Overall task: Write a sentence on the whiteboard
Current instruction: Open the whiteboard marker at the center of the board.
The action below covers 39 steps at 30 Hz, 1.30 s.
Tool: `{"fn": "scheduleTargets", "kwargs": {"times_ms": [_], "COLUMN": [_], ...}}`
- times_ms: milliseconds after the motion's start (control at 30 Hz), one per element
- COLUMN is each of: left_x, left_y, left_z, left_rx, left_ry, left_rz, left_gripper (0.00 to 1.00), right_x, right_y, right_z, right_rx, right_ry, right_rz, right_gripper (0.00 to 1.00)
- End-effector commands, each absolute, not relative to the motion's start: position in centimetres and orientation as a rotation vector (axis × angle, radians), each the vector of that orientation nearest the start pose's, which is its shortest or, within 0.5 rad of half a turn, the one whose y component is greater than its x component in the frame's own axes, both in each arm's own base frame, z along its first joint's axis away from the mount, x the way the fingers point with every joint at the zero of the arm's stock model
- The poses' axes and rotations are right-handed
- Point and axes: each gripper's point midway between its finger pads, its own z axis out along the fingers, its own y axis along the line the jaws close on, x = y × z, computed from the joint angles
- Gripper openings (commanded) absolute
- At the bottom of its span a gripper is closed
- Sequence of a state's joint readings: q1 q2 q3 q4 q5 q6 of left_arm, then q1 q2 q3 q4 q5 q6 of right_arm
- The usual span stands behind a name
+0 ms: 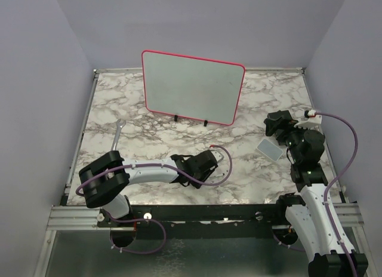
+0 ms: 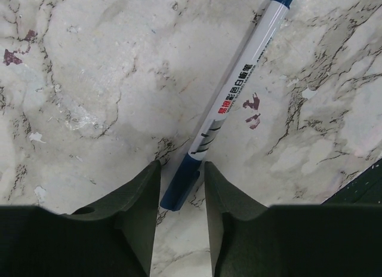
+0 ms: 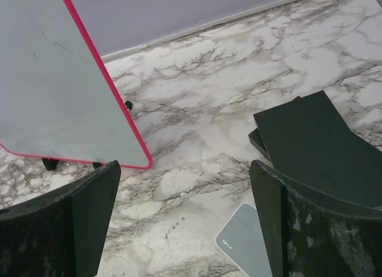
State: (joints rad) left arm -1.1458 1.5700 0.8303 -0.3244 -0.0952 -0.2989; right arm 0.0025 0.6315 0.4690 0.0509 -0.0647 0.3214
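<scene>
Whiteboard [image 1: 191, 89]: stands up at the far middle of the surface [image 1: 149, 139].
Left end effector [image 2: 182, 175]: narrow gap, blue end of the pen [image 2: 239, 92] lies in it.
Right end effector [image 3: 185, 169]: wide apart, over the grey pad [image 3: 245, 241].

Even, soft light; sharp views (faint shadows only).
</scene>
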Motion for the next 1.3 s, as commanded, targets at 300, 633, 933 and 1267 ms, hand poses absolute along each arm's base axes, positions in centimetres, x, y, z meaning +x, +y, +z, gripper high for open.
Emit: {"fn": "scheduleTargets", "kwargs": {"times_ms": [300,633,933,1267], "left_x": [12.9,14.5,18.9,20.6], "left_y": [-27.2,-29.5,-29.8,-29.3], "left_z": [1.1,4.7,9.8,14.4], "left_rx": [1.093,1.105,1.015,0.976], "left_ry": [2.517,2.303,2.182,1.965], "left_rz": [-0.257,-0.391,-0.593,-0.803], "left_gripper": [0.06,0.00,0.00,0.00], "right_x": [30.0,29.8,28.5,25.9], "right_y": [2.6,4.9,9.8,15.1], "right_z": [22.8,21.7,21.8,23.1], "right_rx": [0.222,0.176,0.076,-0.025], "right_ry": [1.669,1.770,1.884,1.817], "right_rz": [0.305,0.439,0.761,1.222], "right_gripper": [0.93,0.93,0.92,0.89]}}
